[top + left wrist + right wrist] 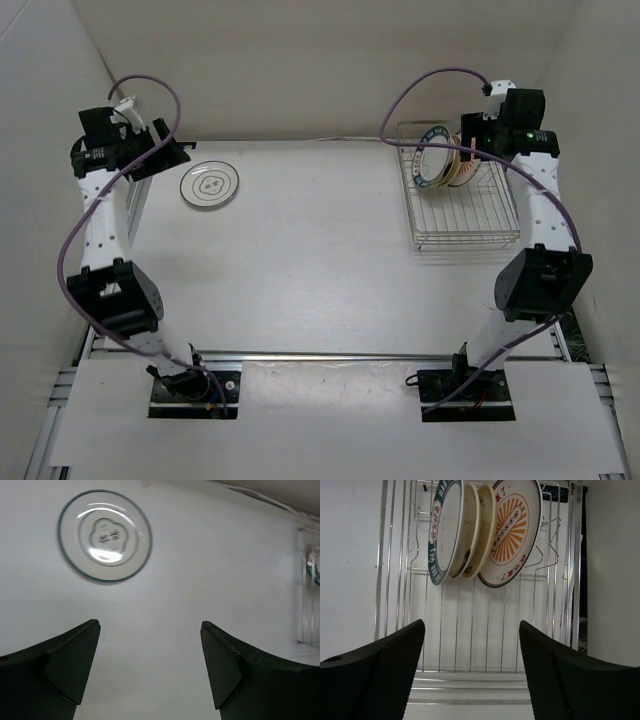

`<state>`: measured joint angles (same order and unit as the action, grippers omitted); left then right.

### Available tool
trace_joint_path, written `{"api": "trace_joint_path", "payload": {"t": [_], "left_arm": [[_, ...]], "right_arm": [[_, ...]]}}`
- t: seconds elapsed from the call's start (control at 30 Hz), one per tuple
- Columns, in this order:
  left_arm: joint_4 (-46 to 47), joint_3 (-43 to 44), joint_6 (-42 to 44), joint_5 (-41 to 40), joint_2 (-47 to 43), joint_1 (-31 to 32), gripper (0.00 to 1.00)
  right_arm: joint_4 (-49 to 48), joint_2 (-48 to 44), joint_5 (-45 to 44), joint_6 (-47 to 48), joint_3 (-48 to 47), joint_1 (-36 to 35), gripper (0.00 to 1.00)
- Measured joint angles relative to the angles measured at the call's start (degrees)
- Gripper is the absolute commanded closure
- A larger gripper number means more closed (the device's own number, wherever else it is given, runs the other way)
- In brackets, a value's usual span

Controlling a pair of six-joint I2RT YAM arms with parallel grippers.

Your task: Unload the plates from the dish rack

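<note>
Black fingers of the left gripper are held apart over the table, with a dark-rimmed plate laid flat beyond them. The right gripper is likewise spread, nothing gripped. Ahead, the lettered plate, tan plate and sunburst plate stand in the dish rack, so most unloading is judged undone.

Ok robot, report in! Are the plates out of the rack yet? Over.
Left gripper open, near dark-rimmed plate flat on table. Right gripper open, facing other plates upright in dish rack. Nothing blocking.
</note>
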<state>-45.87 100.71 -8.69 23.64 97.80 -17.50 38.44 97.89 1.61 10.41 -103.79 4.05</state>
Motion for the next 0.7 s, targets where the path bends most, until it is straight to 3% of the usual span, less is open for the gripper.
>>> {"api": "trace_joint_path", "payload": {"t": [0.13,0.23,0.47,0.7], "left_arm": [[0.1,-3.3,3.2,8.0,-9.0,4.4,0.03],[-0.3,-5.4,5.5,15.1,-12.6,5.5,0.03],[-3.9,-14.0,10.8,28.7,-13.5,5.1,0.01],[-6.6,-16.2,13.2,35.0,-13.4,5.1,0.01]], "right_arm": [[0.0,5.7,0.2,-1.4,-2.9,0.0,0.4],[0.0,9.2,0.5,-1.6,-5.0,-0.2,0.46],[0.0,16.3,1.7,-1.9,-11.7,-1.8,0.46],[-0.8,22.5,2.2,-2.0,-16.2,-3.1,0.47]]}}
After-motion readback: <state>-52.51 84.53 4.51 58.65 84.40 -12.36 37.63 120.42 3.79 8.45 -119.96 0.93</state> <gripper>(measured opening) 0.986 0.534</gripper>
